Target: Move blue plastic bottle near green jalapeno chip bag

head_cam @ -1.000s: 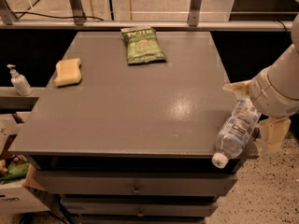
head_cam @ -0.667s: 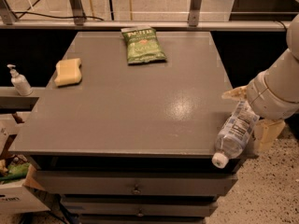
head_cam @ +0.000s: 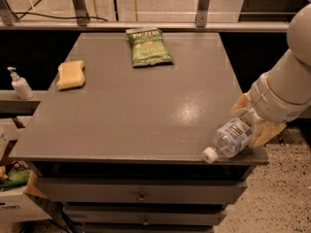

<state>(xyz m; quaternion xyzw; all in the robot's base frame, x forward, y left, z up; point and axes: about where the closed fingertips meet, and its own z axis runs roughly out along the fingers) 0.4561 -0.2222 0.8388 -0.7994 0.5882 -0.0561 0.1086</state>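
Observation:
The blue plastic bottle [head_cam: 232, 136] lies on its side at the near right corner of the grey table [head_cam: 136, 115], its white cap pointing over the front edge. My gripper [head_cam: 253, 120] reaches in from the right. Its tan fingers [head_cam: 268, 133] sit on either side of the bottle's base end and are closing on it. The green jalapeno chip bag [head_cam: 149, 47] lies flat at the far middle of the table, well away from the bottle and the gripper.
A yellow sponge [head_cam: 71, 74] lies at the table's left side. A small white pump bottle [head_cam: 20, 84] stands on a ledge left of the table. Drawers [head_cam: 141, 193] are below the front edge. A metal rail runs behind the table.
The bottle and my gripper have shifted a little to the left and away from the front edge; the cap now points less far past the edge.

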